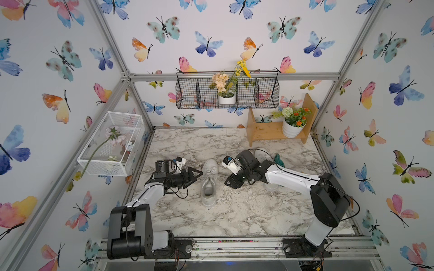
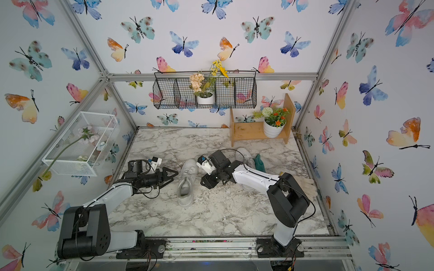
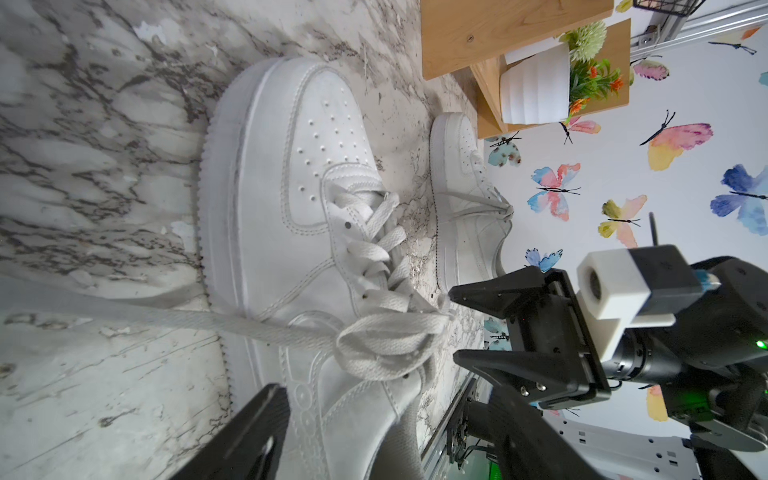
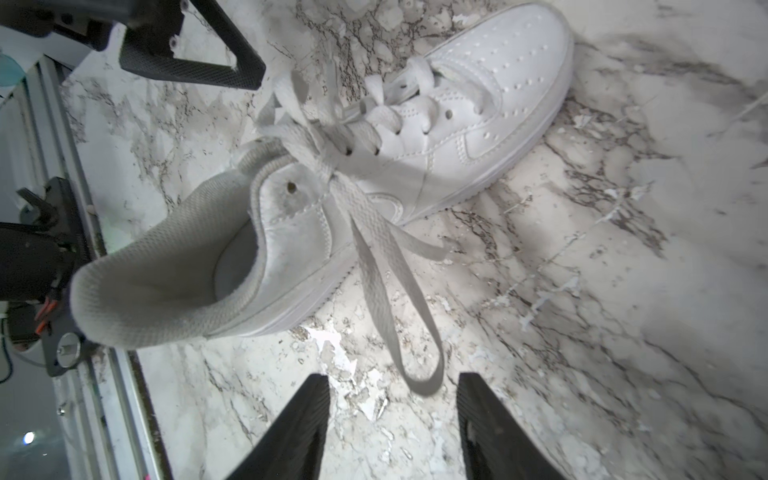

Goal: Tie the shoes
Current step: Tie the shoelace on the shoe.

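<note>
One of the shoes (image 1: 209, 181), a white sneaker, lies mid-table with its toe pointing away. Its laces meet in a knot (image 4: 332, 174). A long lace loop (image 4: 419, 374) trails onto the marble, and another loop (image 3: 386, 345) sits by the collar. My left gripper (image 1: 198, 175) is open at the shoe's left side, holding nothing; its fingers (image 3: 257, 432) stand wide apart. My right gripper (image 4: 392, 399) is open on the shoe's right side, just short of the trailing loop. The other shoe (image 1: 260, 153) stands behind my right arm, partly hidden.
A teal glove (image 1: 279, 160) lies beside the far shoe, and a pale glove (image 2: 305, 185) lies by the right wall. At the back right stands a wooden shelf (image 1: 265, 133) with a flower pot. A white wire basket (image 1: 110, 145) juts from the left wall.
</note>
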You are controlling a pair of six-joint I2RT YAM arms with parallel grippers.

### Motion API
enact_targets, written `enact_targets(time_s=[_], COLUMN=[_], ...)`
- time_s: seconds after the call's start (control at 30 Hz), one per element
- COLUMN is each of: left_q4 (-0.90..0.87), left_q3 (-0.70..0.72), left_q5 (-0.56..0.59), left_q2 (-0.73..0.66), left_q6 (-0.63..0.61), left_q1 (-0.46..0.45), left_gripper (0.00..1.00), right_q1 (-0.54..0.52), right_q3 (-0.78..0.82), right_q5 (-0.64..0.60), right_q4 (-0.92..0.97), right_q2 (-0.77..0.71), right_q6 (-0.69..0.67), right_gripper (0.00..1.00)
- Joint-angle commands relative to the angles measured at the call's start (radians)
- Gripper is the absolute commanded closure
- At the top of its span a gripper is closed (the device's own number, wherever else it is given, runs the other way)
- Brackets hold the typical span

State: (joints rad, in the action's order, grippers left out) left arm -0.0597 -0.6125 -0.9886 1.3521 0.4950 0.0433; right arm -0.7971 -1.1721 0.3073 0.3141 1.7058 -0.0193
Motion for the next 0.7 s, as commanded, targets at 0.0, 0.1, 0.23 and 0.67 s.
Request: enact_targets(time_s=[0.0, 0.1, 0.23, 0.67], left_q4=[0.072, 0.105, 0.124, 0.113], left_q3=[0.012, 0.018, 0.014, -0.013], left_q5=[-0.067, -0.087, -0.102, -0.095], left_q2=[0.019, 0.028, 0.036, -0.006], left_q6=[0.043, 0.066, 0.08, 0.087], left_q1=[-0.014, -0.031, -0.055, -0.056], left_gripper=[0.19, 0.19, 0.24, 0.46], right_q1=[0.007, 0.007, 0.007, 0.007], right_q3=[0.027, 0.047, 0.045, 0.064], right_q5=[-0.098, -0.129, -0.096, 0.062], right_q4=[-0.022, -0.062, -0.098, -0.207], right_q2=[-0.053, -0.07, -0.053, 0.035], right_q6=[-0.087, -0.138, -0.195, -0.194], right_gripper=[0.41, 0.38, 0.37, 0.41])
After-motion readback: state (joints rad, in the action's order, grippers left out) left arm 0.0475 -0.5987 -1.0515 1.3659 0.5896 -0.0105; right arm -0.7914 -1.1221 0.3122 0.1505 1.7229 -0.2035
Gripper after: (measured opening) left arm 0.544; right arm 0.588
